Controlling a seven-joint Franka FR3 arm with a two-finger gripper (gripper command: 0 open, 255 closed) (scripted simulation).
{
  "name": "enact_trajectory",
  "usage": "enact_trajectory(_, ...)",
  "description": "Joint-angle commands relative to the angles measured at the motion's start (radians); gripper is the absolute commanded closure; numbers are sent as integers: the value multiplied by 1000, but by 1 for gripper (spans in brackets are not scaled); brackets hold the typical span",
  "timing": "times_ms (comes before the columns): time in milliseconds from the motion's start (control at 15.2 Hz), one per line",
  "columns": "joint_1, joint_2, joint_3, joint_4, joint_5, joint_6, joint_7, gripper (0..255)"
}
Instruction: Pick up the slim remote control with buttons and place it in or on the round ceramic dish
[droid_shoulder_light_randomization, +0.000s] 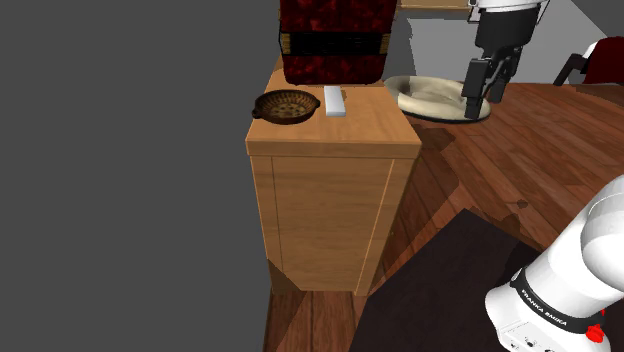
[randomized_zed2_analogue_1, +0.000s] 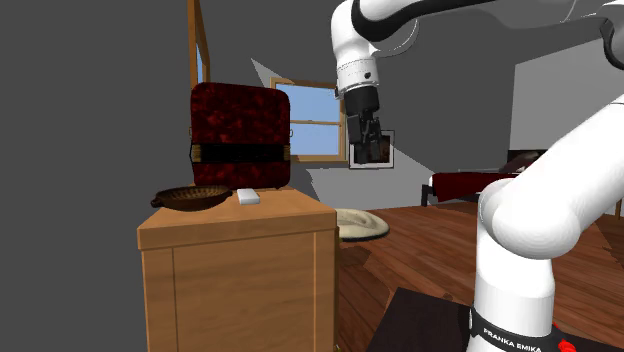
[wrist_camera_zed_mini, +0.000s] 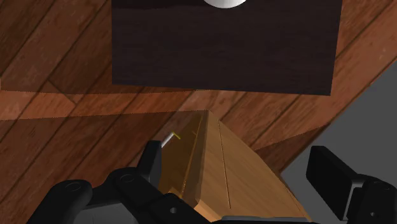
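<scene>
White remote (droid_shoulder_light_randomization: 334, 101) beside, not in, brown dish (droid_shoulder_light_randomization: 286, 105); gripper (droid_shoulder_light_randomization: 484, 100) released, well apart.

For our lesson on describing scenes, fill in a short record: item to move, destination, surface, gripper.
Item: slim white rectangular remote control, lying flat
Destination: round dark brown dish with handles, beside the remote
Surface: top of a light wooden cabinet
Gripper: black two-finger gripper, open, empty, in the air beyond the cabinet toward the shoulder view's right
Behind both: dark red box with black band
</scene>
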Motion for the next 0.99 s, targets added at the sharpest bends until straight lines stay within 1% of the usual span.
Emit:
enact_trajectory(0,0,0,0,0,0,0,0,0)
enact_trajectory(462,-27,243,34,105,38,170,123,0)
enact_trajectory(924,-51,494,55,271,51,288,236,0)
